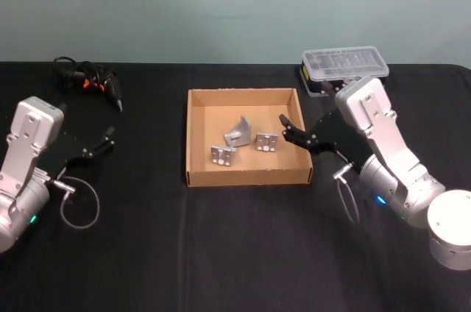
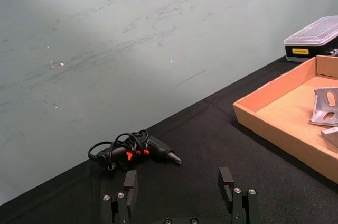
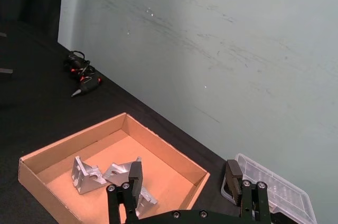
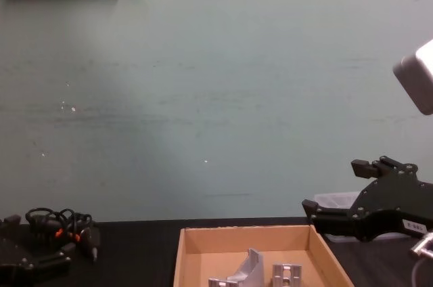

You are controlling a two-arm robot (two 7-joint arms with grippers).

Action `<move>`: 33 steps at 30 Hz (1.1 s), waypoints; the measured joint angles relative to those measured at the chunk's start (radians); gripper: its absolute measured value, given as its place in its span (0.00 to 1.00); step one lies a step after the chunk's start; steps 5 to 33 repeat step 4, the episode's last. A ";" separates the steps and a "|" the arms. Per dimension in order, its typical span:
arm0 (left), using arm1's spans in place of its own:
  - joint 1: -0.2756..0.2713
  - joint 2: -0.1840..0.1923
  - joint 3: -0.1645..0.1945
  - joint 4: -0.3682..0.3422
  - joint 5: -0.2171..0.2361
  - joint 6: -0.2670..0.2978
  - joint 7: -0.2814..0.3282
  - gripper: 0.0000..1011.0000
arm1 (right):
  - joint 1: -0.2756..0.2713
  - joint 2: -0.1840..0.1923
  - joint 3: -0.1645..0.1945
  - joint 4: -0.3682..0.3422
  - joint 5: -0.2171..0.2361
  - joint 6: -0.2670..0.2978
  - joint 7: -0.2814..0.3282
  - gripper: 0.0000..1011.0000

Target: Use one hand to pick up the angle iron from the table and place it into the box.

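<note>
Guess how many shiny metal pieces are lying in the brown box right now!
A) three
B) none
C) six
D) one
A: the head view shows three silver angle irons lying on the floor of the box, with the open right gripper empty above its right wall.

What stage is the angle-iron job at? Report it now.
Done: three silver metal angle irons lie inside the shallow brown cardboard box. In hand: nothing; the black two-fingered right gripper hangs open above the box's right wall. The left gripper is open, parked at the left. No iron shows on the black table.
</note>
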 joint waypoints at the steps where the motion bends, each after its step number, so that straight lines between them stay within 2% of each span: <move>1: 0.000 0.000 0.000 0.000 0.000 0.000 0.000 0.99 | 0.000 0.000 0.000 0.000 0.000 0.000 0.000 0.99; 33: 0.000 0.000 0.000 0.000 0.000 0.000 0.000 0.99 | 0.000 0.000 0.000 0.000 0.000 0.000 0.000 0.99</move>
